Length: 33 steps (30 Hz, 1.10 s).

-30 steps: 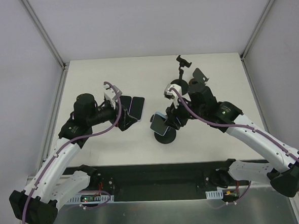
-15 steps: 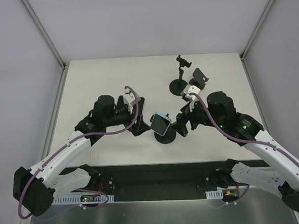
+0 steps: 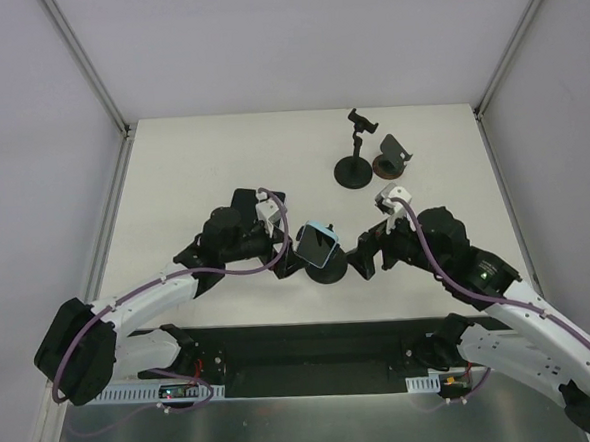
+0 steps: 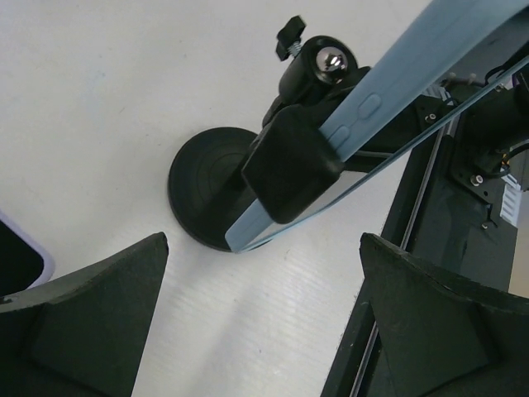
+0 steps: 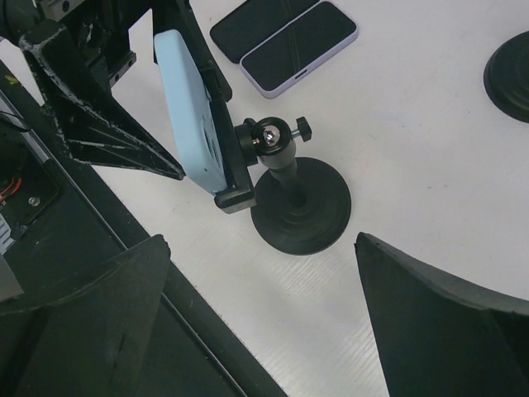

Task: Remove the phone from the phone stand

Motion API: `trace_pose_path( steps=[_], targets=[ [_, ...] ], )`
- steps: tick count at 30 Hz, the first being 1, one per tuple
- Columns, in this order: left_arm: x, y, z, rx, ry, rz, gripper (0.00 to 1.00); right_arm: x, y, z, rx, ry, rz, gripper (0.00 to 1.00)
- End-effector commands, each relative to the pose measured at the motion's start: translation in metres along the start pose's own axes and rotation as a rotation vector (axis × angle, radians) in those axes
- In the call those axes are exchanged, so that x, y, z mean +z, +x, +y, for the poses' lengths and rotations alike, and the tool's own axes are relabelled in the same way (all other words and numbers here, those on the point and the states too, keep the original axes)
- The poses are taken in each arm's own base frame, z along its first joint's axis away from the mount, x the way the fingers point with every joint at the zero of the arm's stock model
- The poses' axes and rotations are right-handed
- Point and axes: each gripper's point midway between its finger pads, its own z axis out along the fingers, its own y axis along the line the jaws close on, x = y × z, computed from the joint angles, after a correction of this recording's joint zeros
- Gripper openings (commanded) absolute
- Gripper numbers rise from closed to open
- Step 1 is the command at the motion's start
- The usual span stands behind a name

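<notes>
A phone in a light blue case (image 3: 318, 246) is clamped in a black phone stand (image 3: 330, 271) near the table's front edge. In the left wrist view the phone's edge (image 4: 388, 91) sits in the clamp (image 4: 289, 161) above the round base (image 4: 202, 194). My left gripper (image 3: 286, 263) is open and empty, just left of the stand; its gap (image 4: 264, 331) shows bare table. My right gripper (image 3: 363, 259) is open and empty, just right of the stand. The right wrist view shows the phone (image 5: 186, 107), the base (image 5: 302, 207) and my open gripper (image 5: 264, 331).
Two more phones (image 5: 281, 37) lie flat on the table behind the stand. An empty black stand (image 3: 354, 157) and a small dark holder (image 3: 391, 157) stand at the back right. The black front rail (image 3: 312, 340) runs close in front of the grippers.
The left arm has come down and in toward the stand. The left gripper moved right, from the flat phones to the stand's left side. The right gripper moved to its right side.
</notes>
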Motion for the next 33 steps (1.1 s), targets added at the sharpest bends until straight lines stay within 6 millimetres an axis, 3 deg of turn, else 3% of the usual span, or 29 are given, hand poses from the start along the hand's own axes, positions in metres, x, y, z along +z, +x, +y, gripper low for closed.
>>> trace_pose_path(
  steps=[1,14,18,23,25,27,29,33],
  targets=[
    [0.010,-0.027,-0.017,0.056,0.054,-0.118,0.99,0.012,-0.008,0.007,0.060,-0.028,-0.055,0.97],
    [0.016,-0.015,-0.040,0.043,0.076,-0.126,0.99,0.040,0.018,-0.025,0.094,0.137,0.016,0.97],
    [0.012,-0.019,-0.039,0.010,0.030,-0.158,0.99,0.039,0.017,-0.027,0.090,0.150,0.009,0.97],
    [0.006,-0.021,-0.023,-0.035,-0.155,-0.186,0.99,0.031,0.014,-0.033,0.067,0.182,0.000,0.97],
    [0.005,-0.024,-0.030,-0.026,-0.181,-0.192,0.99,0.029,0.014,-0.037,0.062,0.197,0.001,0.97],
    [0.000,-0.029,-0.024,-0.021,-0.263,-0.209,0.99,0.026,0.013,-0.040,0.062,0.207,0.001,0.97],
    [-0.001,-0.033,-0.033,0.002,-0.287,-0.219,0.99,0.022,0.008,-0.041,0.056,0.215,-0.015,0.97],
    [-0.007,-0.045,-0.029,0.003,-0.430,-0.246,0.99,0.015,0.005,-0.054,0.051,0.279,-0.029,0.97]
  ],
)
